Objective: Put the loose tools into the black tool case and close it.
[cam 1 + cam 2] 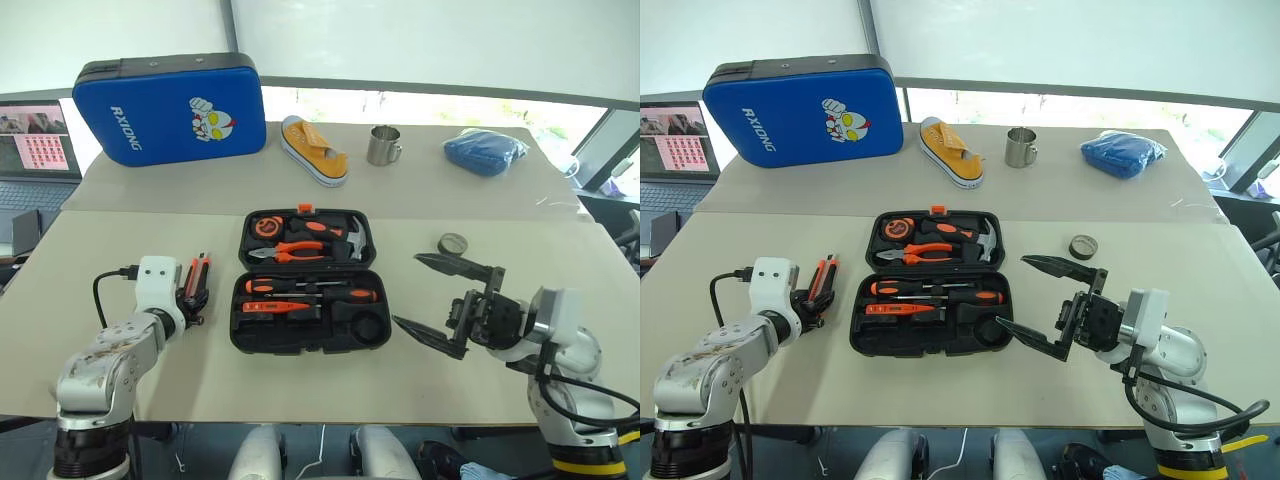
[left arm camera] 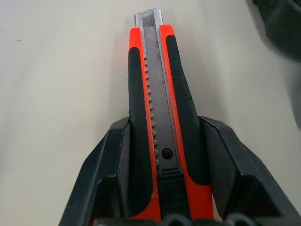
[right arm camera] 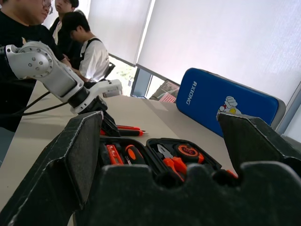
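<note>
The left pincer [image 2: 160, 188] is clamped on the utility knife [image 2: 157, 108] lying on the bench [image 1: 120, 250]. The right pincer [image 1: 428, 295] hangs wide apart beside the black tool case [image 1: 305, 285], holding nothing.

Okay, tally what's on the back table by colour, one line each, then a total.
Blue: 2, the case and the cloth
Yellow: 1, the shoe
Silver: 1, the mug
Total: 4
</note>
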Available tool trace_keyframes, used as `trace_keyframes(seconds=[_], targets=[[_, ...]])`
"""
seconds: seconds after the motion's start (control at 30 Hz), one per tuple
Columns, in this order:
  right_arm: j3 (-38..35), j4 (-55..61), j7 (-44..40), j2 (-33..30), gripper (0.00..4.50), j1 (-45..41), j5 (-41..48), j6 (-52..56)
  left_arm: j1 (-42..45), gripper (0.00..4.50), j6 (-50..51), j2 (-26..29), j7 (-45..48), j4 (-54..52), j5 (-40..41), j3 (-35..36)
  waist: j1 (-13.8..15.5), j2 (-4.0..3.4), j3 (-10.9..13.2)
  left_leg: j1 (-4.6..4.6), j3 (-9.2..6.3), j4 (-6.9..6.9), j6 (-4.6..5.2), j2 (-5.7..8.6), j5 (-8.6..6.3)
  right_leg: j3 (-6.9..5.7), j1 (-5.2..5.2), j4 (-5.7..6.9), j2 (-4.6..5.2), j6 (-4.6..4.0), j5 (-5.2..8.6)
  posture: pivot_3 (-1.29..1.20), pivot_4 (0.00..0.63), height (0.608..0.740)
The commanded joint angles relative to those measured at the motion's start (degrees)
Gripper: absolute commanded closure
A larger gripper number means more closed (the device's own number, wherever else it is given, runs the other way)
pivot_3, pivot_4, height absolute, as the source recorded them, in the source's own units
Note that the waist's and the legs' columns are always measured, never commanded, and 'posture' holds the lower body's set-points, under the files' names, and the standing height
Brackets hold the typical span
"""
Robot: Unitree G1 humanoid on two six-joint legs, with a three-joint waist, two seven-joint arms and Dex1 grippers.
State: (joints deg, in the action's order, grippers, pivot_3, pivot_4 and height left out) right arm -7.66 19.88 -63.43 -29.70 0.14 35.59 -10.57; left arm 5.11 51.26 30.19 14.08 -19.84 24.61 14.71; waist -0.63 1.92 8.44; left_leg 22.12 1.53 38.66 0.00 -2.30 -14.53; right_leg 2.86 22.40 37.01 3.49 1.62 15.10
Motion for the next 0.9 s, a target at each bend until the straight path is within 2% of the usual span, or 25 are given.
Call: trace_keyframes(seconds=[0.03, 0.1, 0.2, 0.33, 0.43, 0.53, 0.67, 0.9], targets=[[-2.82, 2.87, 0.23, -2.18, 0.00, 0.92, 1.58, 0.81, -0.42, 2.77, -20.23, 9.60, 17.68, 4.50, -2.05, 3.69, -0.05, 0.09, 0.05, 0.05, 0.02, 0.00, 0.00, -0.02, 0.00, 0.00, 0.07, 0.00, -0.02, -0.01, 0.00, 0.00, 0.150, 0.740], [-3.59, 4.41, -2.04, -6.11, 0.00, 2.79, 2.96, 3.78, -0.05, 2.77, -27.73, 13.32, 32.04, 7.08, 2.17, 4.27, -0.03, 0.03, 0.10, 0.18, 0.08, -0.01, -0.02, -0.05, 0.01, -0.02, 0.26, 0.02, -0.04, -0.08, 0.02, 0.00, 0.150, 0.740], [-6.75, 5.98, -1.78, -10.26, 0.00, 5.32, 5.31, 7.40, 3.67, 2.77, -28.31, 18.95, 49.16, 6.13, 7.28, -2.06, 0.63, -0.04, 0.14, 0.25, 0.24, -0.07, -0.01, -0.08, 0.01, -0.01, 0.30, -0.06, 0.08, -0.08, 0.03, 0.00, 0.150, 0.740], [-9.35, 6.74, -2.77, -12.21, 0.00, 8.40, 6.27, 8.54, 10.23, 2.77, -27.30, 21.98, 59.46, 4.62, 5.48, -13.52, 1.32, -0.04, 0.16, 0.28, 0.56, -0.05, 0.00, -0.09, 0.00, -0.04, 0.21, -0.26, 0.06, -0.01, 0.02, 0.00, 0.150, 0.740], [-10.33, 7.75, -2.57, -12.06, 0.00, 10.17, 6.40, 8.84, 15.64, 2.77, -24.62, 22.54, 59.30, 2.91, -1.94, -23.85, 1.28, -0.02, 0.18, 0.30, 0.58, -0.04, 0.01, -0.04, 0.00, -0.03, 0.23, -0.24, -0.07, 0.00, 0.03, 0.00, 0.150, 0.740], [-11.11, 8.26, -2.23, -11.36, 0.00, 11.89, 5.83, 8.23, 18.70, 2.77, -19.60, 20.24, 56.19, 0.57, -4.76, -29.73, 0.78, 0.00, 0.19, 0.32, 0.59, -0.04, 0.03, -0.05, -0.01, 0.07, 0.25, -0.22, -0.17, 0.03, 0.04, 0.00, 0.150, 0.740], [-11.96, 9.56, -1.93, -10.26, 0.00, 14.58, 5.46, 7.52, 19.79, 2.77, -19.52, 18.48, 53.26, 0.53, -10.54, -34.80, 0.67, 0.01, 0.20, 0.35, 0.55, -0.02, 0.06, -0.06, -0.03, 0.08, 0.27, -0.21, -0.20, 0.05, 0.05, 0.00, 0.150, 0.740], [-12.28, 10.13, -2.08, -8.75, 0.00, 16.74, 4.69, 6.46, 20.16, 2.77, -19.51, 19.15, 52.77, -0.11, -15.33, -38.21, 0.78, 0.01, 0.20, 0.33, 0.55, 0.04, 0.08, -0.05, -0.03, 0.09, 0.23, -0.20, -0.18, 0.07, 0.05, 0.00, 0.150, 0.740]])
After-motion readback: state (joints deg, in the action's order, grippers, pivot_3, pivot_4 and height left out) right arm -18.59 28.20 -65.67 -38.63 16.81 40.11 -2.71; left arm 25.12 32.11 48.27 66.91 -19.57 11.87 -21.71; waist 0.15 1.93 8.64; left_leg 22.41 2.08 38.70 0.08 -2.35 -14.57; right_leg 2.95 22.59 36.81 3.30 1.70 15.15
